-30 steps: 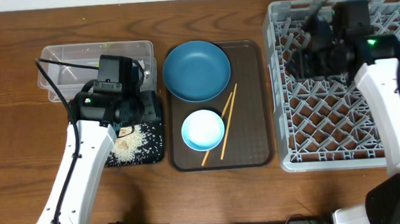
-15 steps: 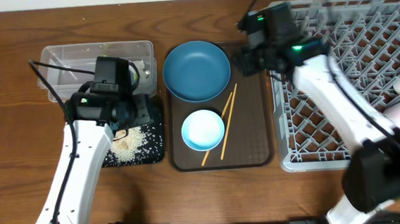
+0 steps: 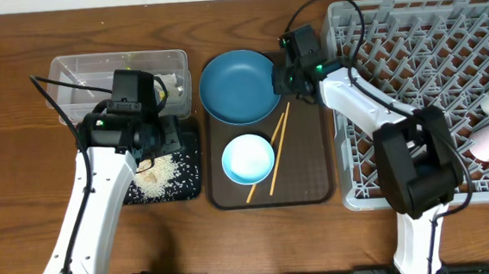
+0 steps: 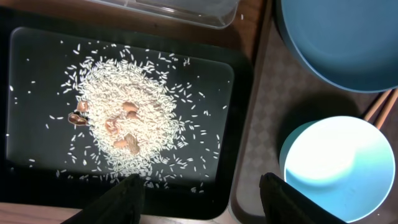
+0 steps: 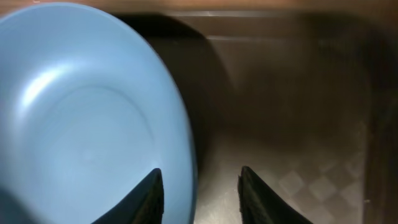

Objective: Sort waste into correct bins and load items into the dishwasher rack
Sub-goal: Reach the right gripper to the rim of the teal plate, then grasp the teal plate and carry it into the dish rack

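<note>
Swung leftward off the grey rack [image 3: 447,71], the right gripper [image 5: 200,196] now stood at centre. Left gripper [image 4: 205,199], fingers [image 4: 124,199] wide, hung over rice [image 4: 124,118] in the black tray [image 4: 31,186]; right fingers [image 5: 151,193] (parted, empty) straddled the blue plate [image 5: 81,112] at its rim.

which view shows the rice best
Left wrist: the rice lies in full on the black tray, brown bits in it. Overhead shows it small, partly hidden by the left arm. Right wrist shows none.

Plate [image 3: 239,87] behind bowl [image 3: 248,158] on serving tray [image 3: 307,150] — rack [image 3: 456,70] right.
</note>
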Robot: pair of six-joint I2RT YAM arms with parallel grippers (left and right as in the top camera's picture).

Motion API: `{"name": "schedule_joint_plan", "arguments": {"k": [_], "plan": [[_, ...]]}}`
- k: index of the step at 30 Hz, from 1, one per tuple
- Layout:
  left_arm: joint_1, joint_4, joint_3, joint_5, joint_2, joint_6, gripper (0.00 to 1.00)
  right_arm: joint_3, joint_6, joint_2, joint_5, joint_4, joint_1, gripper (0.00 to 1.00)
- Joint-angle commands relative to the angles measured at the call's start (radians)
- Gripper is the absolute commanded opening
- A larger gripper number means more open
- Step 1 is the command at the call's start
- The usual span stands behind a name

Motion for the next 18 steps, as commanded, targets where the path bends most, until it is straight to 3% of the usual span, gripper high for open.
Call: {"name": "schedule_joint_plan", "arguments": {"k": [1, 4, 6, 12, 18], "plan": [[0.004, -0.003, 0.005, -0.017, 0.005, -0.005, 0.63, 0.01, 0.092, 0.037, 0.019, 0.006, 0.015, 0.27], [0.004, -0.003, 0.005, -0.017, 0.005, -0.005, 0.63, 0.01, 0.097, 0.04, 0.026, 0.008, 0.018, 0.08], [0.004, -0.003, 0.005, -0.017, 0.005, -0.005, 0.63, 0.014, 0.096, 0.03, 0.037, 0.019, 0.014, 0.01], [0.004, -0.003, 0.005, -0.017, 0.005, -0.005, 0.63, 0.079, -0.006, -0.044, 0.045, -0.013, -0.039, 0.01], [0.004, -0.002, 0.005, -0.017, 0.005, -0.005, 0.63, 0.163, -0.255, -0.196, 0.063, -0.083, -0.146, 0.01]]}}
